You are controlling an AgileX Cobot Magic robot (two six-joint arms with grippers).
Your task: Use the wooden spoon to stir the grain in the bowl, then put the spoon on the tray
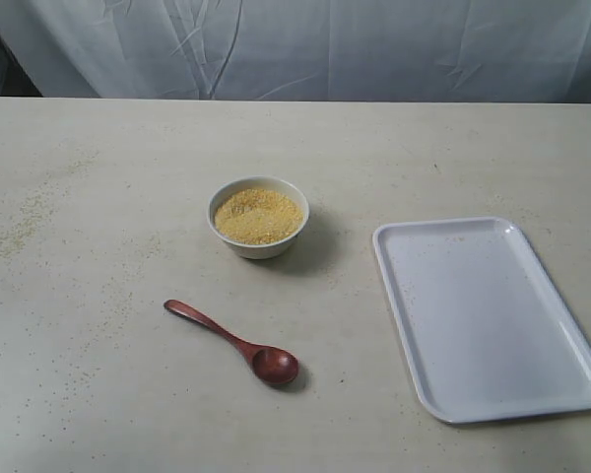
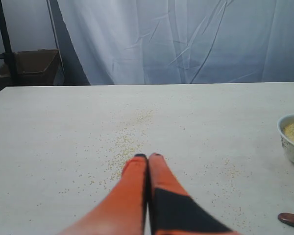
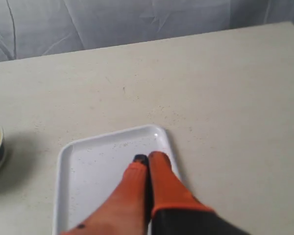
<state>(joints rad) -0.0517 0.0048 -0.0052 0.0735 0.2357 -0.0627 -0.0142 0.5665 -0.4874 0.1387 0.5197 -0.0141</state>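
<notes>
The small white bowl (image 1: pixel 259 218) stands mid-table, filled with golden-yellow grain (image 1: pixel 258 215). In front of it the dark reddish-brown wooden spoon (image 1: pixel 233 342) lies flat, its oval end toward the near right. The white tray (image 1: pixel 485 313) lies to the right, holding nothing. Neither gripper shows in the exterior view. My left gripper (image 2: pixel 148 156) is shut and holds nothing, above bare table left of the bowl (image 2: pixel 292 138); the spoon's handle tip (image 2: pixel 291 220) shows at the picture's edge. My right gripper (image 3: pixel 147 157) is shut and holds nothing, above the tray (image 3: pixel 103 161).
Loose grains (image 2: pixel 125 147) are scattered over the table's left part. A white cloth (image 1: pixel 305 49) hangs behind the table's far edge. A brown box (image 2: pixel 32 66) and a dark pole (image 2: pixel 4 39) stand beyond the left far corner.
</notes>
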